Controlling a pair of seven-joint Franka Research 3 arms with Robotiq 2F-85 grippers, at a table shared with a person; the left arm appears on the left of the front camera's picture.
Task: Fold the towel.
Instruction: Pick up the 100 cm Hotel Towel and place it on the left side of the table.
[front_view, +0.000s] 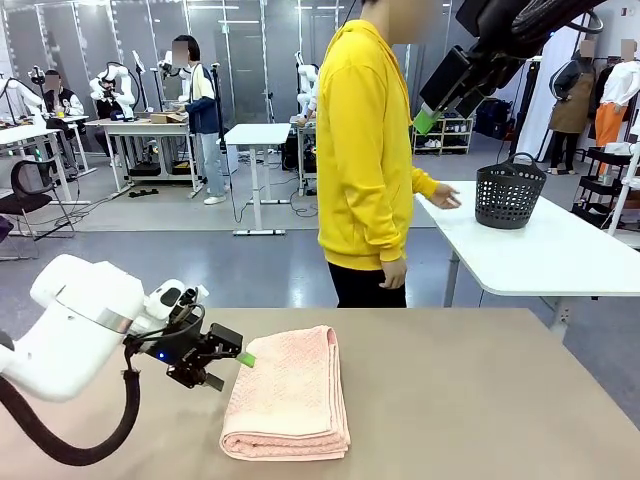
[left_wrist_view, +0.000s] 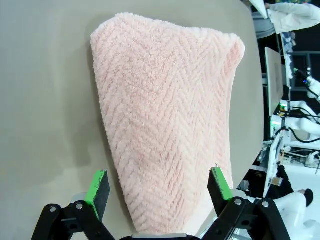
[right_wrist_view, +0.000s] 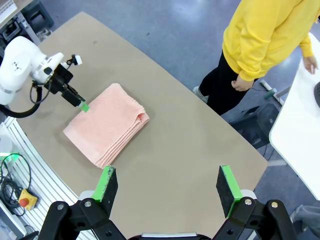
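The salmon-pink towel (front_view: 287, 394) lies folded into a thick rectangle on the tan table (front_view: 480, 400), its layered edges towards me. My left gripper (front_view: 236, 361) hovers at the towel's left edge, open. In the left wrist view the herringbone towel (left_wrist_view: 165, 115) stretches away between the spread green pads (left_wrist_view: 99, 186), with nothing gripped by the left gripper (left_wrist_view: 160, 189). My right gripper (front_view: 432, 115) hangs high above the table's far right. It is open (right_wrist_view: 167, 186) and looks down on the towel (right_wrist_view: 107, 131) and the left gripper (right_wrist_view: 80, 103).
A person in a yellow hoodie (front_view: 362, 150) stands at the far edge, one hand on a white side table (front_view: 540, 250) beside a black basket (front_view: 509, 192). The tan table's right half is bare.
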